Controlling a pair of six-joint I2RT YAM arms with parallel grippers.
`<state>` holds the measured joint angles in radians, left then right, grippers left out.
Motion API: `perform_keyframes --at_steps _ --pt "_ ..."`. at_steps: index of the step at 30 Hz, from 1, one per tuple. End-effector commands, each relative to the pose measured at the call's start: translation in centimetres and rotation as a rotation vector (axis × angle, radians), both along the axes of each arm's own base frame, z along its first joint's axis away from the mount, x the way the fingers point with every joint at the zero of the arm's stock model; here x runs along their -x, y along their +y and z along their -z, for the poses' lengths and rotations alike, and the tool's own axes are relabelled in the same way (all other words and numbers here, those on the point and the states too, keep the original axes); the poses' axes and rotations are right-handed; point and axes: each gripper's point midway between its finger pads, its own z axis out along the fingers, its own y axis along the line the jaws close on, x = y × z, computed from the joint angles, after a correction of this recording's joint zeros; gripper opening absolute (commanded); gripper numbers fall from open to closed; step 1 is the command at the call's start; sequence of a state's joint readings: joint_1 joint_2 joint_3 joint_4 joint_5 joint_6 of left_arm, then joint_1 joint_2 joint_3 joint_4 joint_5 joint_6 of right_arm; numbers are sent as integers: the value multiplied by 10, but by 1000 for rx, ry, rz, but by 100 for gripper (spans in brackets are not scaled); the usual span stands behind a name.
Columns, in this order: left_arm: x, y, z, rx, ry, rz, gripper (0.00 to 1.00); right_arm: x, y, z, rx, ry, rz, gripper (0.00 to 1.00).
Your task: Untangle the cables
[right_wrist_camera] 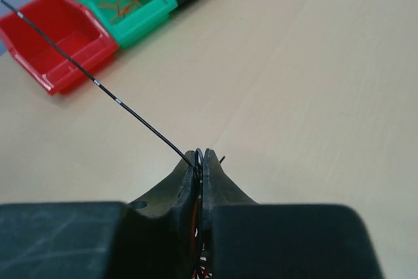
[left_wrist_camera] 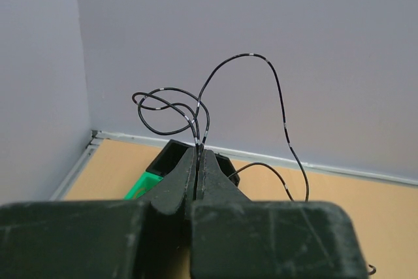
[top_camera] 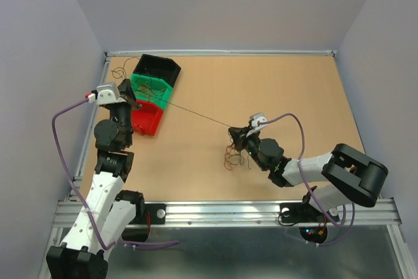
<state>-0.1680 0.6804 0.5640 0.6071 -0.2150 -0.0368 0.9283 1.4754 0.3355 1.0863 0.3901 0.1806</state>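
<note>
Left gripper [left_wrist_camera: 198, 153] and right gripper [right_wrist_camera: 202, 156] are both clamping one black wire [top_camera: 196, 114] taut between them, tangle [top_camera: 234, 155] bunching under the right fingertips [right_wrist_camera: 215, 178] (advise separating slowly, watching for snags).

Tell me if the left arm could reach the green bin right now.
Probably yes: the left hand sits beside the green bin, nothing between them. But the black wire it grips runs taut to the right hand, also shut on it, and may tug.
</note>
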Motion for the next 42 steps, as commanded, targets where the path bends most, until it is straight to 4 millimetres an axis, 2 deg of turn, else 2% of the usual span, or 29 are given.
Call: perform_keyframes --at_steps 1,6,8,10,11,13,16,20,23,26,28,29,32,33,34,35,36,37,38,41,42 --pt "9 23 -35 37 -126 -97 0 -16 -62 9 -45 40 229 1" --pt "0 26 -28 32 -100 -115 0 -13 -89 7 -83 37 304 1" --pt "-2 32 -28 42 -95 -135 0 -12 -99 0 -109 22 332 5" --pt "-2 35 -29 48 -95 -141 0 -10 -111 3 -112 24 364 6" --pt "-2 38 -29 50 -94 -141 0 -10 -118 -2 -132 12 383 11" --pt "0 41 -31 53 -102 -144 0 -8 -129 1 -135 15 413 31" --pt "4 45 -35 55 -114 -150 0 -8 -144 -1 -157 6 464 33" --pt "3 47 -32 46 -106 -153 0 -7 -163 -1 -197 6 530 51" --pt "-3 44 -25 34 -83 -136 0 -4 -170 -4 -233 -2 549 53" --pt "-8 33 -22 4 -74 -80 0 -2 -166 -10 -258 -13 521 55" --pt "-9 30 -21 -3 -73 -63 0 0 -159 -12 -261 -14 474 66" --pt "-9 26 -21 -12 -75 -38 0 1 -154 -13 -261 -15 446 78" --pt "-10 7 -21 -49 -83 59 0 8 -110 -20 -206 -25 199 96" --pt "-10 0 -20 -63 -82 95 0 17 -85 -21 -172 -27 48 100" --pt "-9 -7 -20 -79 -84 133 0 16 -71 -30 -175 -37 -10 100" --pt "-8 -9 -21 -89 -93 146 0 22 -53 -21 -143 -6 -111 100" --pt "-7 -11 -21 -96 -94 154 0 17 -49 -18 -132 9 -111 100" --pt "-6 -13 -22 -100 -98 163 0 22 -33 -17 -114 13 -198 100" --pt "-4 -15 -22 -104 -103 177 0 19 -18 -14 -94 27 -237 100" --pt "-2 -23 -21 -120 -110 215 0 19 11 -18 -38 -27 -318 100" --pt "-1 -23 -21 -118 -113 219 0 20 31 -26 -16 -70 -364 100"
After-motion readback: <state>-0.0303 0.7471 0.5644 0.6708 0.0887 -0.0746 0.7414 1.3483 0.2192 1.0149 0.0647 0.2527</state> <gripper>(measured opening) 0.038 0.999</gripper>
